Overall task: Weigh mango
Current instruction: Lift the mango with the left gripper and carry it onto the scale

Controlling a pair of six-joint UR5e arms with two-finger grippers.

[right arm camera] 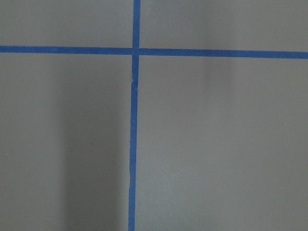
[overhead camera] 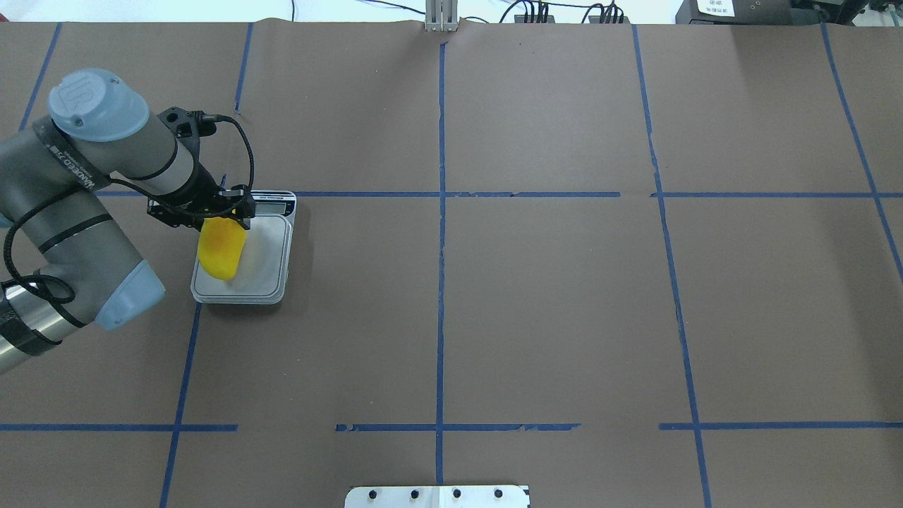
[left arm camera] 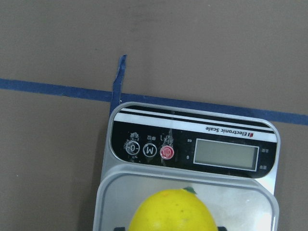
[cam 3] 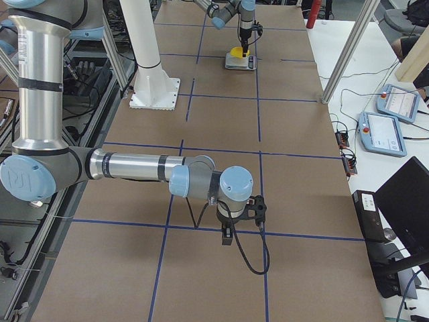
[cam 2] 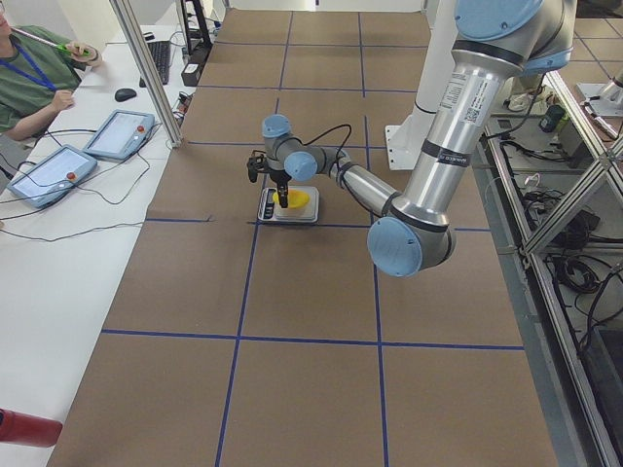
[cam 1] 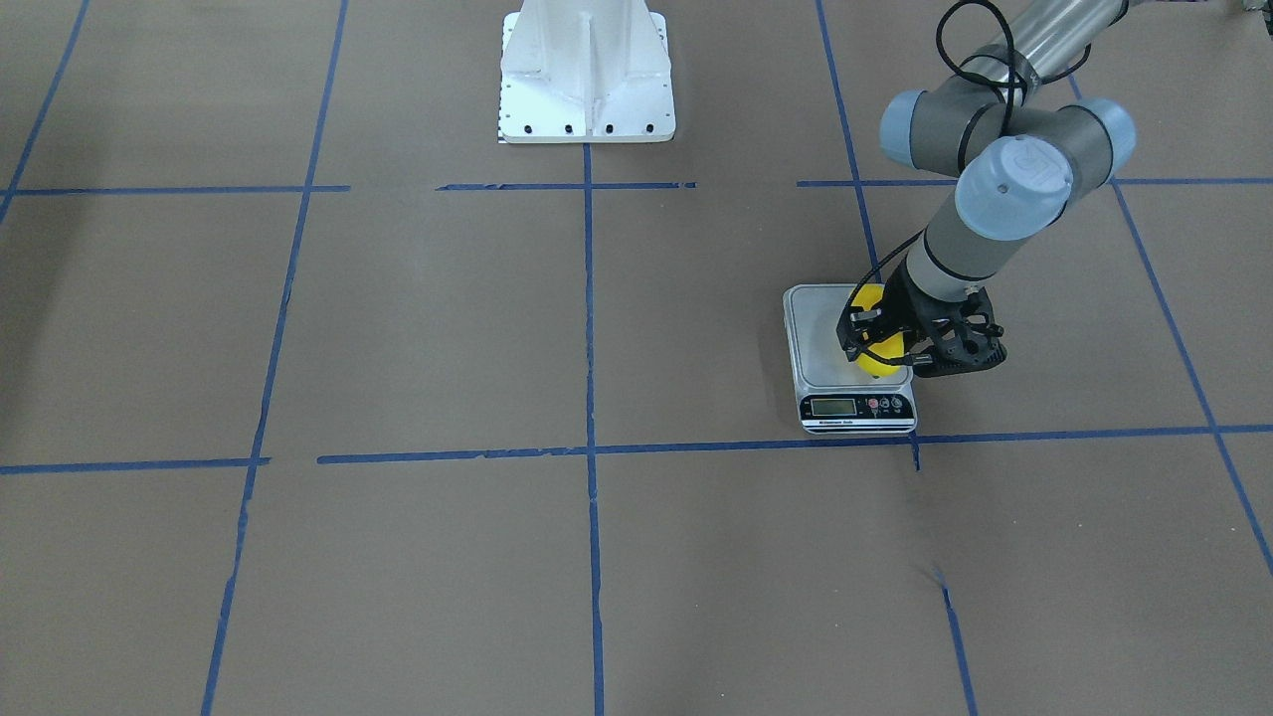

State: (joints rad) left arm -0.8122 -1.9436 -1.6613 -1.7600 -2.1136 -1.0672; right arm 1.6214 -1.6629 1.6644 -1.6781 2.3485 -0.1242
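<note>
At about nine o'clock on the tabletop, seen from overhead, the left pincer hangs over the scale. It is opening around the twelve o'clock end of the mango. The fruit tilts down from the fingers over the nine o'clock half of the platform. Whether its low end already touches the steel I cannot tell. In the left wrist view the yellow top of the fruit fills the bottom edge, and the display beyond it, at twelve o'clock, shows no digits I can read.

The step in hand looks like the set-down. To do it well, shift the fruit a little toward three o'clock so that it lands near the platform's middle, and lower it slowly until its long side rests flat. Then part the fingers further, just enough to free it; its glossy, rounded skin suggests it could roll off if nudged. Lift straight up and clear of the platform, so that nothing but the fruit bears on it and the display is unblocked.

Far toward three o'clock, the right pincer hovers above blue tape lines. It shows only in the side view, so I cannot tell how wide it stands.
</note>
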